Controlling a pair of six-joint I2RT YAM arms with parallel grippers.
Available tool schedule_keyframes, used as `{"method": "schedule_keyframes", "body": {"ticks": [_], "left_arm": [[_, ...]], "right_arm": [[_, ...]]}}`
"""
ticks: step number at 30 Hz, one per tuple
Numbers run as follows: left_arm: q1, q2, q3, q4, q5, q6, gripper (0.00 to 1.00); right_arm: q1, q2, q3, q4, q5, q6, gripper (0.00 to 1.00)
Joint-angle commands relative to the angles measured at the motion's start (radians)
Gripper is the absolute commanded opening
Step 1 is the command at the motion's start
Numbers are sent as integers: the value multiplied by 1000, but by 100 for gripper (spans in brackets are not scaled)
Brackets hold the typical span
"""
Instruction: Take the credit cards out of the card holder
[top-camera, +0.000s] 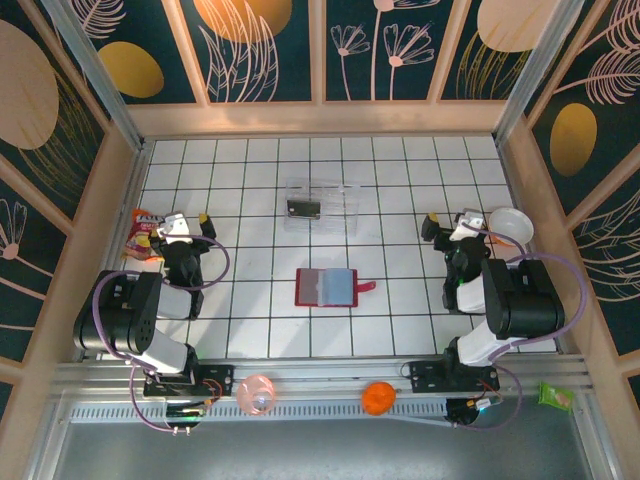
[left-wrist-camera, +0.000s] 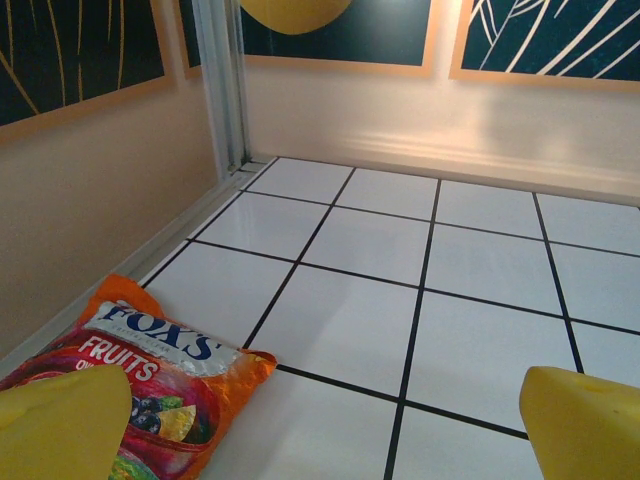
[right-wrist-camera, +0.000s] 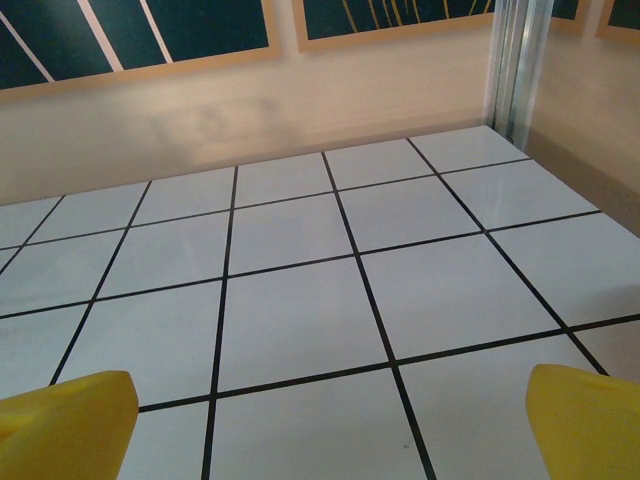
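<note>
**Operator:** How do my claws stand?

**Describer:** Your left gripper (top-camera: 180, 224) hangs over the left side of the white tiled table (top-camera: 260, 330). It is spread wide and holds nothing. In its wrist view the yellow fingers (left-wrist-camera: 60, 425) sit in the two lower corners with bare tile between them. An orange candy bag (left-wrist-camera: 150, 370) lies by the left wall, close to the left finger. Your right gripper (top-camera: 462, 226) is over the right side, spread just as wide and empty. A white bowl (top-camera: 512, 224) sits just to its right.

**Operator:** And the card holder?

**Describer:** The card holder (top-camera: 326, 287) lies mid-table between your two arms, well apart from both claws. It is opened flat with the inside up. Its long axis runs left to right, and the small snap tab points right. The outside is red, and grey-blue pockets cover the inside. I cannot tell whether the pockets hold anything.

**Operator:** Any cards?

**Describer:** One dark credit card (top-camera: 303, 208) with a pale mark lies in a clear plastic tray (top-camera: 340, 215), on the far side of the holder. Its long axis also runs left to right.
</note>
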Motion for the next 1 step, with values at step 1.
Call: {"method": "schedule_keyframes", "body": {"ticks": [1], "left_arm": [[6,-4,12,38,-12,-18,99]], "right_arm": [[4,7,4,48,12,14,99]]}}
